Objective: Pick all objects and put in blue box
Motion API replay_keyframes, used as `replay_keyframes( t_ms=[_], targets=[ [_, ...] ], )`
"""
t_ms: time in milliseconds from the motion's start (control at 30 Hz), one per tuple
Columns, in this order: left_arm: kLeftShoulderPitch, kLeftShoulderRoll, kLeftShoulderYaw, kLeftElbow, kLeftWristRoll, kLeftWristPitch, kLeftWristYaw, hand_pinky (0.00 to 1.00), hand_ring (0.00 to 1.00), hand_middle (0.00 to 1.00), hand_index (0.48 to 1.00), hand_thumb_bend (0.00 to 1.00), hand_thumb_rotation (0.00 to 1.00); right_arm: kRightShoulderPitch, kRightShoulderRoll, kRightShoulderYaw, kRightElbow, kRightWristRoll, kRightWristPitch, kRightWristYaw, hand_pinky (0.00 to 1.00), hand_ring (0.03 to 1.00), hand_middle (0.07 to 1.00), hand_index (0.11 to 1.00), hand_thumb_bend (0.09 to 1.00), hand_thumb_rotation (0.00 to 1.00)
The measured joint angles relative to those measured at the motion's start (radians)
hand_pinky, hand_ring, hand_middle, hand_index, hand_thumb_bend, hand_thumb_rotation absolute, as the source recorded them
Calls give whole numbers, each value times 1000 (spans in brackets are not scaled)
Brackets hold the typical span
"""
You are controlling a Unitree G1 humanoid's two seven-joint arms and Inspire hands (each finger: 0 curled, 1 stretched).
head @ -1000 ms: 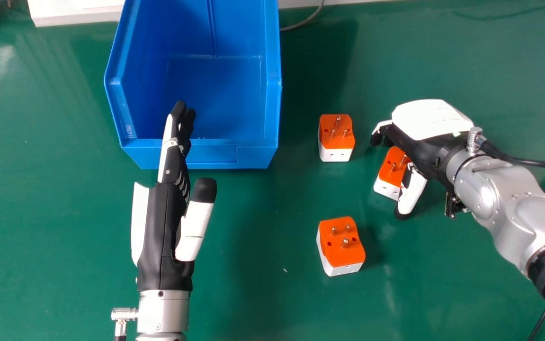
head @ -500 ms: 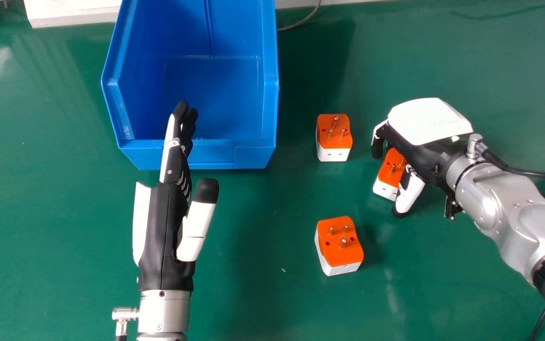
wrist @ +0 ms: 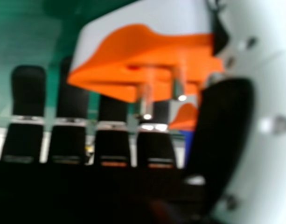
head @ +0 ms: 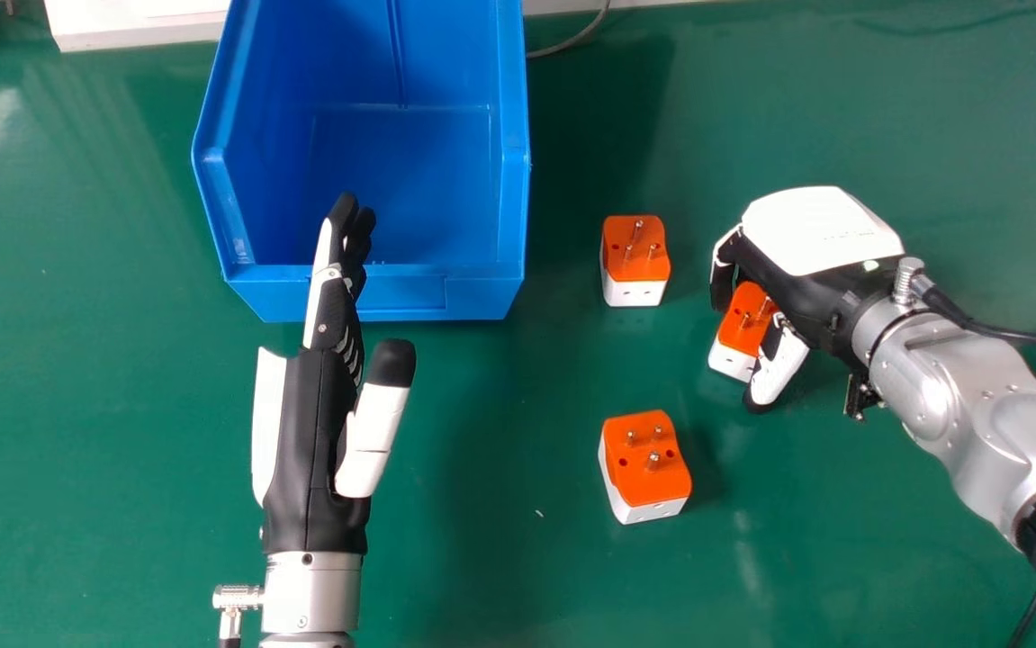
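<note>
Right of centre, plug adapter (head: 742,326) gripped by right robot hand (head: 806,261); left robot hand (head: 312,432) held open, left of centre.

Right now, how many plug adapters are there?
3: first adapter right of the blue box, second adapter nearest the robot, third adapter partly hidden by the right robot hand.

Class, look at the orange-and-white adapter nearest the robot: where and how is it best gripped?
I'd pinch the adapter by its left and right sides, coming from above. Nothing touches those sides, while metal pins stand up from its orange top and would likely spoil a hold there.
</note>
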State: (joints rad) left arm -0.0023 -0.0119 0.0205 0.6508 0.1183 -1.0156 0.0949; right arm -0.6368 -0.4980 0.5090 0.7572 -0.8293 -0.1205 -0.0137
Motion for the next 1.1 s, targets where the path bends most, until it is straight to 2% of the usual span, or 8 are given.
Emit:
replay_keyframes(
  t_ms=[300,567,700,833,1000,1100],
  targets=[
    [0,0,1,0,-1,0,-3,1000,979,968,963,913,961,9,0,-10,-47,3,24,10,388,402,518,499,520,0],
    [-1,0,1,2,-1,0,-4,1000,979,968,963,918,959,56,0,-45,-144,-1,65,-47,365,390,516,502,516,0],
    [-2,0,2,2,0,0,-1,1000,978,967,963,918,962,81,-3,-49,-208,-31,103,-92,338,384,516,505,515,0],
    [-2,0,1,2,-1,0,-4,1000,978,967,964,920,962,98,-18,-56,-270,-55,134,-107,331,382,515,505,514,0],
    [-2,0,2,2,-1,0,-5,1000,979,969,964,918,960,108,-30,-79,-360,-99,196,-119,251,372,491,507,514,0],
    [-2,0,2,2,-1,0,-4,1000,978,969,964,915,960,109,-49,-80,-402,-158,226,-123,196,303,483,498,521,0]
  ],
)
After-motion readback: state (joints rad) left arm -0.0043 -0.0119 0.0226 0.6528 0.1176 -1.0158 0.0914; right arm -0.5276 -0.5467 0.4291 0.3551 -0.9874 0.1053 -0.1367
